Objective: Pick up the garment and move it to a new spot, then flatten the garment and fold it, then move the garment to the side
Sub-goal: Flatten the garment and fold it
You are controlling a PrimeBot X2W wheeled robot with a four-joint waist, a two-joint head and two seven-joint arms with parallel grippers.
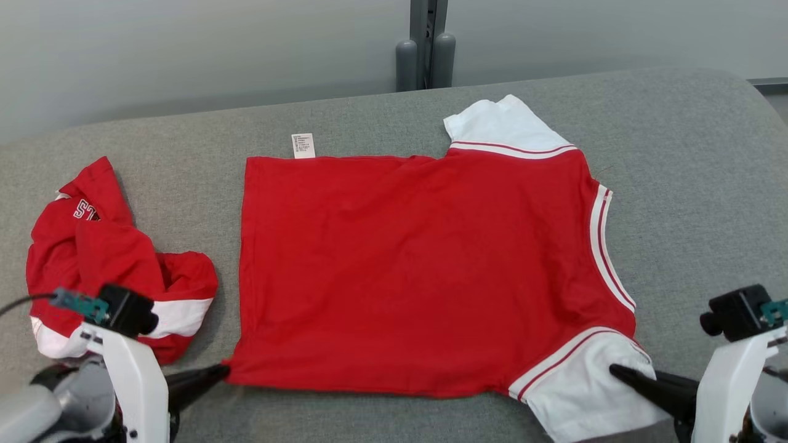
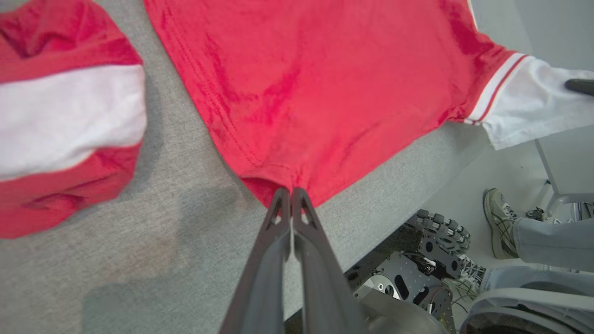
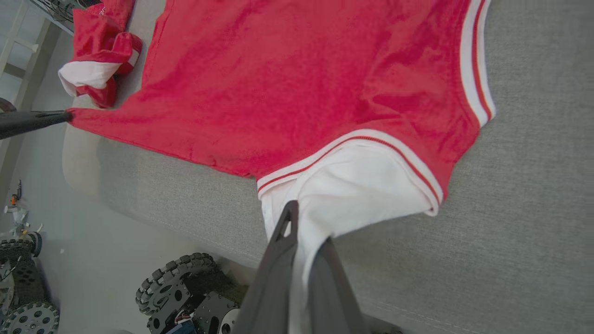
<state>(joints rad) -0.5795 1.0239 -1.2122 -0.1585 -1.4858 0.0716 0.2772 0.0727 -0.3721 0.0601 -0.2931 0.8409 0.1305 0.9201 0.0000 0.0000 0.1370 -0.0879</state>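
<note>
My left gripper [image 1: 223,371] is pinched shut on the near hem corner of the shirt [image 1: 418,264], which lies spread flat on the grey table [image 1: 695,184]. My right gripper [image 1: 617,371] is clamped on its near white sleeve [image 1: 572,394]. A crumpled garment [image 1: 117,258] lies just left of it.

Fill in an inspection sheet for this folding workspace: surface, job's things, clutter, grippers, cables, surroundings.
Surface: grey padded table, fabric-covered.
Job's things: red jersey spread flat, care label at its far edge.
Clutter: crumpled red-and-white garment at the left.
Grippers: left gripper shut on the jersey's near hem corner; right gripper shut on the near white sleeve.
Cables: black cable by the left wrist.
Surroundings: grey post behind the table; person's shoe and wheeled base on the floor.
</note>
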